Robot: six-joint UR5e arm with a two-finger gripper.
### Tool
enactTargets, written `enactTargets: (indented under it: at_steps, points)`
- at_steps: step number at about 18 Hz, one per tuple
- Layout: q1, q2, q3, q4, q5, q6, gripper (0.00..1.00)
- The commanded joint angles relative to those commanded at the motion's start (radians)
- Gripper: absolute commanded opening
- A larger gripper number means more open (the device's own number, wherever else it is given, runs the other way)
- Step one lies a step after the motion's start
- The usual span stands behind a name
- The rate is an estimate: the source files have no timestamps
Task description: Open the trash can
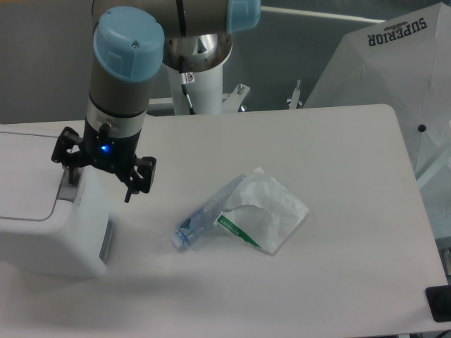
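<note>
While the lid is not yet up, the gripper (99, 176) hangs over the right end of the trash can (49, 225), which sits at the tabletop's left edge and runs out of view there. Fingers are spread wide: one black fingertip is over the grey push tab (68, 184) at the lid's right end, the other hangs clear off the can's right side over bare tabletop (338, 148). Whether the near finger touches the tab, can't tell. Lid looks flat and closed.

Step in hand, as I read it: lining up on the tab, approach phase. Next move likely calls for a straight push down on the tab with that one finger, centred so it doesn't slip off.

Clear bottle (201, 224) and white bag (264, 211) lie touching mid-tabletop, well apart from the can, not involved.
</note>
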Motion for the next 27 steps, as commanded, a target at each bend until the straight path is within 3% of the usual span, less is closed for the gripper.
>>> enactTargets:
  at_steps: [12,17,24,27]
  points:
    - [0.002,0.0,0.011,-0.005,0.015,-0.002,1.0]
    - [0.02,0.008,0.032,0.02,0.02,0.015,1.0]
    - [0.201,0.018,0.022,0.101,0.023,0.032,1.0]
    - [0.285,0.014,-0.008,0.103,0.052,0.142,1.0]
